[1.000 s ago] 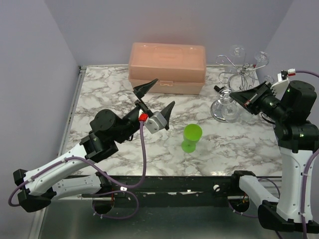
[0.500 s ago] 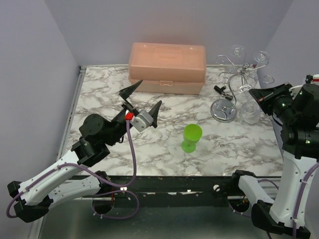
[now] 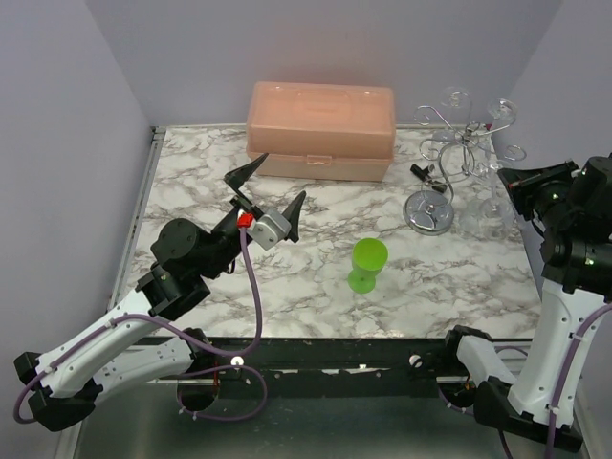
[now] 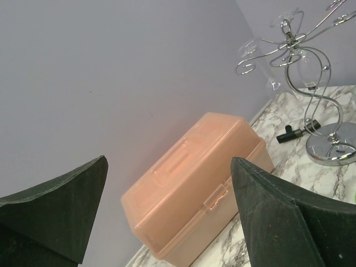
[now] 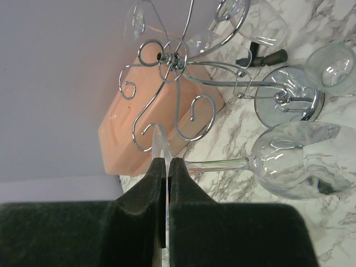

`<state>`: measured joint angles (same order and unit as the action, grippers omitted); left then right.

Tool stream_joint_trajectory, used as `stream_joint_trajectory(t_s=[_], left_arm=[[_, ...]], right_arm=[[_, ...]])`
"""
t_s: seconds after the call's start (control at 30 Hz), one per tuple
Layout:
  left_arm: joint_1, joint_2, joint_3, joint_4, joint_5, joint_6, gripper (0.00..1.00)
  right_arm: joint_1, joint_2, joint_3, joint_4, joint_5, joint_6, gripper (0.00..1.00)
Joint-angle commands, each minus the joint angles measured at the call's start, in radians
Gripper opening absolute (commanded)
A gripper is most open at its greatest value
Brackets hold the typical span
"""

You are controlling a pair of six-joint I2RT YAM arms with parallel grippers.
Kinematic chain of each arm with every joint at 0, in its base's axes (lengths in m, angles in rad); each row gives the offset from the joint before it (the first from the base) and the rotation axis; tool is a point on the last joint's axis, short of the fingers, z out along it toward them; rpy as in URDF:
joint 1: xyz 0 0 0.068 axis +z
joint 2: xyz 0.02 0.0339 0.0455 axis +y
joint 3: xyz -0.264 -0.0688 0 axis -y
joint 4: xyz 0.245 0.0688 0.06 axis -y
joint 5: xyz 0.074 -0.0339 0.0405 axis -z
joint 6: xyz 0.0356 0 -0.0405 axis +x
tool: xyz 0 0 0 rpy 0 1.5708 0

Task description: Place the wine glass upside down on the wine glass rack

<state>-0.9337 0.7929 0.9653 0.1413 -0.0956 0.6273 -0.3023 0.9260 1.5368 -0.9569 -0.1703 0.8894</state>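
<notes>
The clear wine glass (image 5: 300, 161) is hanging bowl-down beside the silver wire wine glass rack (image 5: 173, 62), just right of its round base, over the white marbled bench (image 3: 316, 287). The right hand (image 5: 166, 164) is clamping the glass's foot edge-on, with stem and bowl reaching out beyond the fingertips. The step in hand looks like the approach to the rack. Next, the stem is likely needing to slide into a free curled arm, the nearest lying just beside the foot, so the foot is resting on the wire. The left hand (image 3: 281, 178) is hovering with fingers apart, holding nothing.
</notes>
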Motion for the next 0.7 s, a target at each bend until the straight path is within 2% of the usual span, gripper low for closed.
stream_joint_trajectory(t_s=[0.0, 0.27, 0.67], left_arm=[[0.014, -0.017, -0.021, 0.038, -0.005, -0.022, 0.95], [0.039, -0.017, -0.039, 0.062, -0.010, -0.035, 0.95], [0.088, 0.002, -0.051, 0.096, 0.006, -0.069, 0.95]], right_arm=[[-0.020, 0.012, -0.008, 0.089, 0.097, 0.047, 0.00], [-0.027, 0.031, -0.064, 0.220, 0.238, 0.063, 0.00], [-0.030, 0.076, -0.119, 0.374, 0.285, 0.108, 0.00]])
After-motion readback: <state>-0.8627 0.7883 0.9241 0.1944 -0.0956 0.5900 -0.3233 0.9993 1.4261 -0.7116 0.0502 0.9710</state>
